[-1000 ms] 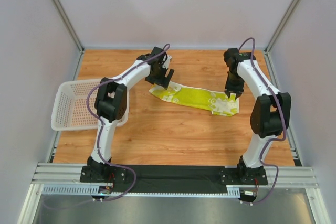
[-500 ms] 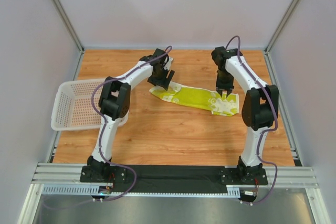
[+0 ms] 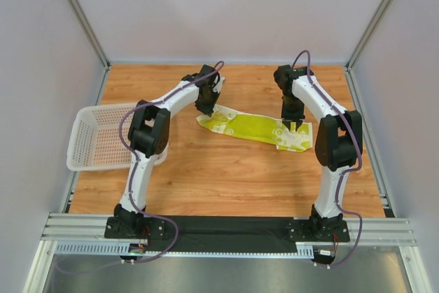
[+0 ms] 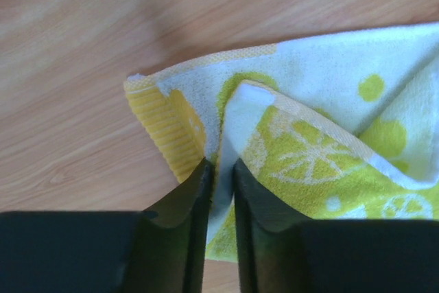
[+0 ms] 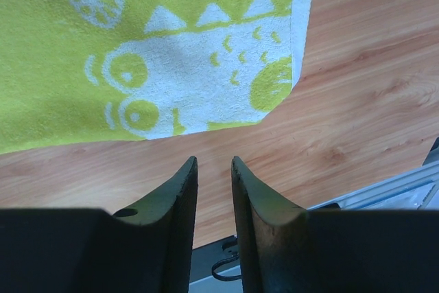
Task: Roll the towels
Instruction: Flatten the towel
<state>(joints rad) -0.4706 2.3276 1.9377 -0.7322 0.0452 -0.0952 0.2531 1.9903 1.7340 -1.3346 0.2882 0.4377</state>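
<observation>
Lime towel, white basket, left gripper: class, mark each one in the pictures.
lime towel (image 3: pixel 255 128): top view, middle of the cloth.
white basket (image 3: pixel 96 145): top view, bare mesh floor.
left gripper (image 4: pixel 219 168): left wrist view, midway between fingertips.

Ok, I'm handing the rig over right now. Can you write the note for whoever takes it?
Left claw: shut on a fold at the left end of the lime-yellow towel.
Right claw: narrowly open and empty, tips just short of the towel's right end, with bare table showing between them.
Towel: lies flat as a long folded strip across mid-table.
White mesh basket: at the table's left edge.
Done: one end gripped; no roll started.
Left: roll this towel. No second towel is in view.
</observation>
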